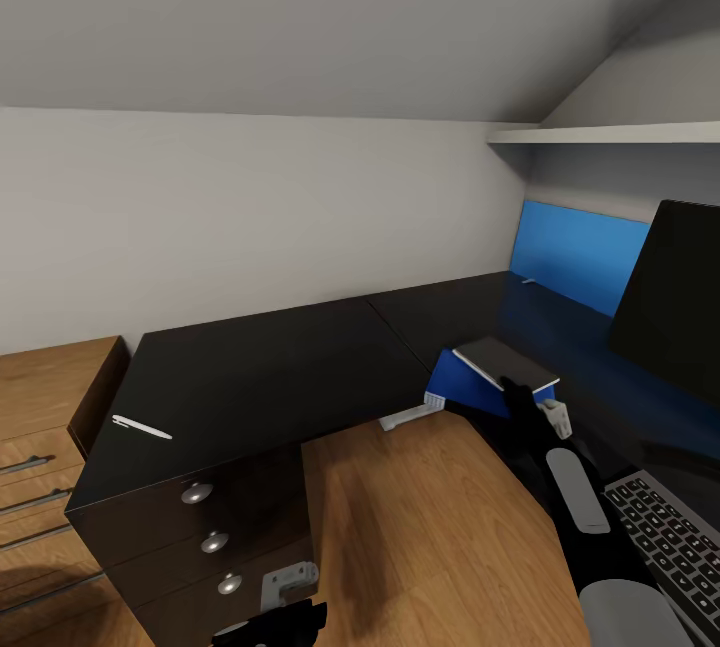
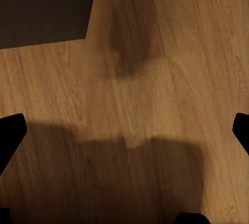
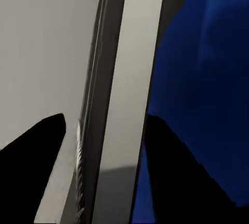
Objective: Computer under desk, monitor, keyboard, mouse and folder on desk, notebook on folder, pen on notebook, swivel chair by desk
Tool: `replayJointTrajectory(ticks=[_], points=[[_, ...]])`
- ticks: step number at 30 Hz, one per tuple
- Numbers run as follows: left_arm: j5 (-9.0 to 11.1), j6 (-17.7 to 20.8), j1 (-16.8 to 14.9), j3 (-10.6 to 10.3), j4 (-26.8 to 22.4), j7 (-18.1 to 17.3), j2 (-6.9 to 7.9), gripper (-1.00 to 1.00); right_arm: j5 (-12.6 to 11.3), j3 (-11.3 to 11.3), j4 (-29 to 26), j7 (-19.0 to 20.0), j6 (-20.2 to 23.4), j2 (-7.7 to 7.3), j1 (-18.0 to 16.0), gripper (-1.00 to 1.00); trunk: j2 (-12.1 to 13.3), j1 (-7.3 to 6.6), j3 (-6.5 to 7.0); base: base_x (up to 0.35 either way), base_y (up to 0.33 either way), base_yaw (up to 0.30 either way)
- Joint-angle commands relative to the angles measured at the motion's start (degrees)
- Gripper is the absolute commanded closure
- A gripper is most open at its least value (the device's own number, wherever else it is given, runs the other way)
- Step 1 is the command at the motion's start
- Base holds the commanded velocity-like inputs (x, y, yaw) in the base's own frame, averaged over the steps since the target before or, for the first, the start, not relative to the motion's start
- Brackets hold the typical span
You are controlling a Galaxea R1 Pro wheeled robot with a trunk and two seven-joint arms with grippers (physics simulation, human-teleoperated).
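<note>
- While the right gripper clamps a grey notebook over the blue folder, a pen lies well apart on the black desk.
- Monitor and keyboard are both to the right of the folder.
- Left gripper is spread apart above wood floor.

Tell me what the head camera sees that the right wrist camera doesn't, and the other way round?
Head view: the white pen lying on the black desk, plus the monitor and the keyboard. Right wrist view: a close-up of the edge of the notebook, standing between the fingers of the right gripper. Both: the grey notebook and the blue folder.
</note>
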Motion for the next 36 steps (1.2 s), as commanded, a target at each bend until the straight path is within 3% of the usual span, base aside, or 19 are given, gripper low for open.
replayJointTrajectory(ticks=[1,26,36], points=[[0.58,0.11,-0.03,-0.08,-0.08,0.55,0.01,-1.0,-0.46,-0.04,-0.08,-0.28,0.29,0.01,-0.03,-1.0,-0.03,-0.01,-0.06,0.0,0.0,0.0],[0.9,0.11,-0.03,0.07,1.13,0.2,0.01,-1.0,0.51,0.14,-0.08,-1.69,0.31,0.01,-0.03,-1.0,-0.03,-0.01,-0.06,-0.049,0.0,0.0],[0.81,0.11,-0.03,0.01,1.15,0.2,0.01,-1.0,0.51,0.2,-0.08,-1.69,0.26,0.03,-0.03,-1.0,3.98,-2.2,1.74,-0.004,0.0,0.0]])
